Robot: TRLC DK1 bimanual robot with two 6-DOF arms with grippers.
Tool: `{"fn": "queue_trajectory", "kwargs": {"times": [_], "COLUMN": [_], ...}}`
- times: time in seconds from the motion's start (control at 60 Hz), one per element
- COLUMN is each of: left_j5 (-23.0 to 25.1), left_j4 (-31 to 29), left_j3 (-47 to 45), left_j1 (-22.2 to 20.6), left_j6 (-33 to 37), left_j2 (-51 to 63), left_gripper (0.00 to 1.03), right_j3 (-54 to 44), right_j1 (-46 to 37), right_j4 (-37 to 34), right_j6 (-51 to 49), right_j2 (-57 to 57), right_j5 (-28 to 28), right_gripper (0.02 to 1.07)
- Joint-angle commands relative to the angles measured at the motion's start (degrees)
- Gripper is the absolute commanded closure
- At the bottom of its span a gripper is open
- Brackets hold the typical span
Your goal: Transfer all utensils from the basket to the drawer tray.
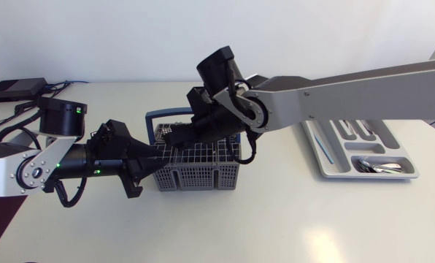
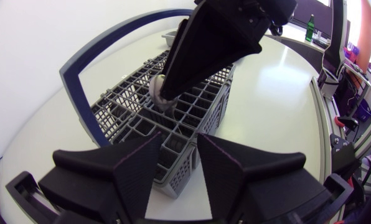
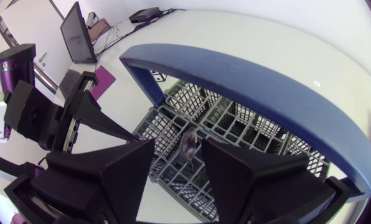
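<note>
Pick step, apparently: right pincer point(image 3: 178, 145) stands apart astride a spoon point(image 2: 155, 86) in the basket point(image 1: 195, 180); next should close, lift, carry right to tray point(image 1: 367, 175).

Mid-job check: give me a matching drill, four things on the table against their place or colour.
1 left gripper
2 right gripper
3 drawer tray
4 basket handle

A blue
B right of the basket, utensils inside
C reaching down into the basket
D at the basket's side wall

Pairs: 1-D, 2-C, 3-B, 4-A
</note>
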Motion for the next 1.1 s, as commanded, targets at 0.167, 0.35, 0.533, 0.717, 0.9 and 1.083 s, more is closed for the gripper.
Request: {"fn": "queue_trajectory", "kwargs": {"times": [0.167, 0.35, 0.533, 0.717, 0.9, 1.083], "left_j5": [1.0, 1.3, 1.3, 1.3, 1.3, 1.3], "left_j4": [1.7, 1.8, 1.8, 1.8, 1.8, 1.8], "left_j3": [-1.4, -1.4, -1.8, -1.8, -1.9, -1.9], "left_j1": [0.7, 0.7, 0.7, 0.4, 0.1, 0.1], "left_j6": [2.2, 2.1, 2.1, 1.8, 1.7, 1.5], "left_j2": [2.7, 2.9, 2.8, 2.7, 2.7, 2.7], "left_gripper": [0.60, 0.60, 0.60, 0.60, 0.60, 0.60], "right_j3": [-0.7, -1.3, -1.7, -2.7, -3.7, -5.2], "right_j1": [0.5, 0.5, 0.4, 0.4, 0.1, -0.6], "right_j4": [1.4, 2.0, 2.1, 2.1, 2.9, 4.5], "right_j6": [2.0, 1.6, 1.3, 0.6, 0.4, 0.5], "right_j2": [2.1, 2.1, 2.1, -0.1, -2.2, -4.5], "right_j5": [0.7, 0.5, -0.2, -1.3, -2.7, -6.0], "right_gripper": [0.87, 0.99, 1.01, 1.01, 1.01, 1.01]}}
